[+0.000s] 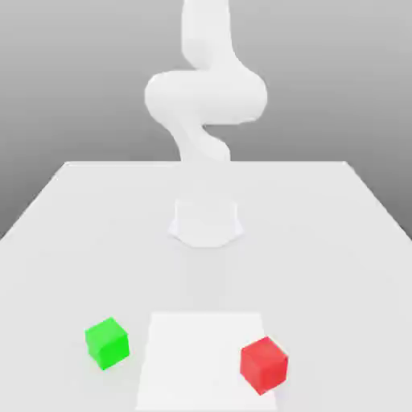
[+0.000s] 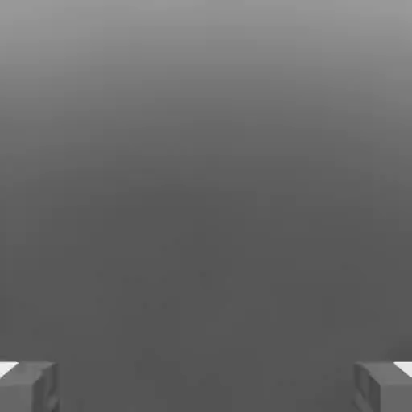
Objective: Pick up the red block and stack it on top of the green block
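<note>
While red waits — end effector [image 2: 206,388] gapes open.

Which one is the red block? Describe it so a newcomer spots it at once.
Start at the big pale table, then find the white square panel near the exterior view's bottom edge. At that panel's right side, as the exterior view shows it, sits the red block, turned corner-forward. Its red color separates it from the green block off the panel's left side.
</note>
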Action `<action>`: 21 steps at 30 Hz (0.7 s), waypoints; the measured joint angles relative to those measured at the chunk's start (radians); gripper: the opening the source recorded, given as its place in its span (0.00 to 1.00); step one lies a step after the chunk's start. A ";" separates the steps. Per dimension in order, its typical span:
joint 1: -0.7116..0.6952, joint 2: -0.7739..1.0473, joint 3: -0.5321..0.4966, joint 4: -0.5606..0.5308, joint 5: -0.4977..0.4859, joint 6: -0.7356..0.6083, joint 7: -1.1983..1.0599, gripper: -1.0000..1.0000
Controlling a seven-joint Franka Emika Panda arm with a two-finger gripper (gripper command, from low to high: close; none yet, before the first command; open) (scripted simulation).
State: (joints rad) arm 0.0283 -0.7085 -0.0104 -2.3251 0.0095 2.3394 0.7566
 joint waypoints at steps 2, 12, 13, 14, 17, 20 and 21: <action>0.024 0.077 -0.008 -0.021 0.009 0.034 -0.037 0.50; 0.116 0.442 -0.022 -0.121 0.045 0.192 -0.210 0.50; 0.121 0.478 -0.019 -0.131 0.047 0.207 -0.226 0.50; 0.127 0.515 -0.017 -0.141 0.049 0.223 -0.241 0.50; 0.146 0.623 -0.011 -0.171 0.047 0.271 -0.284 0.50; 0.166 0.731 -0.003 -0.201 0.032 0.319 -0.317 0.50; 0.169 0.767 -0.002 -0.212 0.024 0.335 -0.326 0.50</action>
State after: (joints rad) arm 0.1974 0.0583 -0.0128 -2.5366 0.0331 2.6740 0.4311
